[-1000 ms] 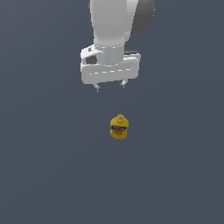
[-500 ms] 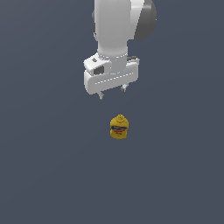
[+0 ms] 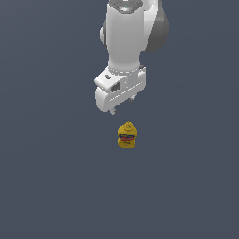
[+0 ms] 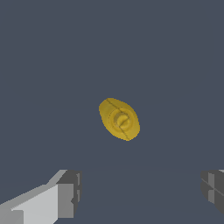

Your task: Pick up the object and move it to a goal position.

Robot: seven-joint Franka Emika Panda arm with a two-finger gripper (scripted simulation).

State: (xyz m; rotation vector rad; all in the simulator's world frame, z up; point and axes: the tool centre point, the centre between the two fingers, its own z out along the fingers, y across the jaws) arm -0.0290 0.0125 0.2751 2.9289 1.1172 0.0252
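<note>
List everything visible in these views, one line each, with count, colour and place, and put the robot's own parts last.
Squeeze bottle: one, yellow with a blue-and-red label, standing upright on the floor, below the gripper in the exterior view, untouched.
Floor: one, dark grey-blue, fills the background of both views.
Arm: one, white and grey, coming down from the top of the exterior view.
Gripper: one, white body with dark fingertips, above the bottle, jaws spread wide apart and holding nothing.
</note>
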